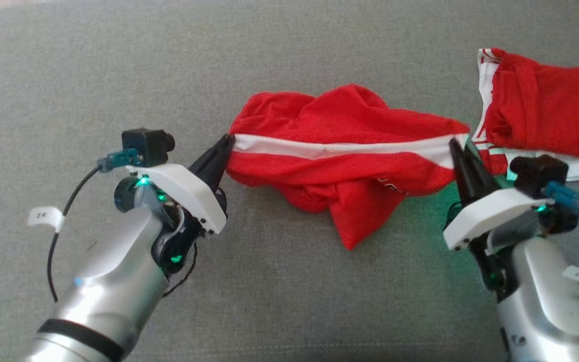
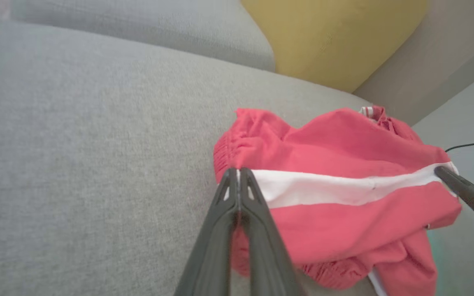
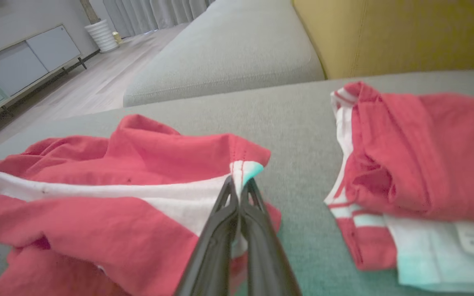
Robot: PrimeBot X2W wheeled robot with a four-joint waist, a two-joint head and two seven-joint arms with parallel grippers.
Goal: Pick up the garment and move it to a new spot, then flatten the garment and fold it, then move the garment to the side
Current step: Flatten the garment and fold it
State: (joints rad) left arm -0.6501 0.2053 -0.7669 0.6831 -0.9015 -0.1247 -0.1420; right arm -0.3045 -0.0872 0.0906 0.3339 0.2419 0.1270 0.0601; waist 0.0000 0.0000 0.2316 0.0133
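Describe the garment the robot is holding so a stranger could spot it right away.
On the grey sofa seat lie two red garments. The one meant is the crumpled red garment in the middle, with a white stripe stretched between the left gripper and right gripper, each shut on one end. The folded red garment beside it is untouched.

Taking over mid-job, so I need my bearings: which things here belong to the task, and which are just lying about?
In the job:
- striped red garment
- left gripper, shut on one end of its white stripe
- right gripper, shut on the other end

Lying about:
- second red garment, apart at the right
- yellow cushion
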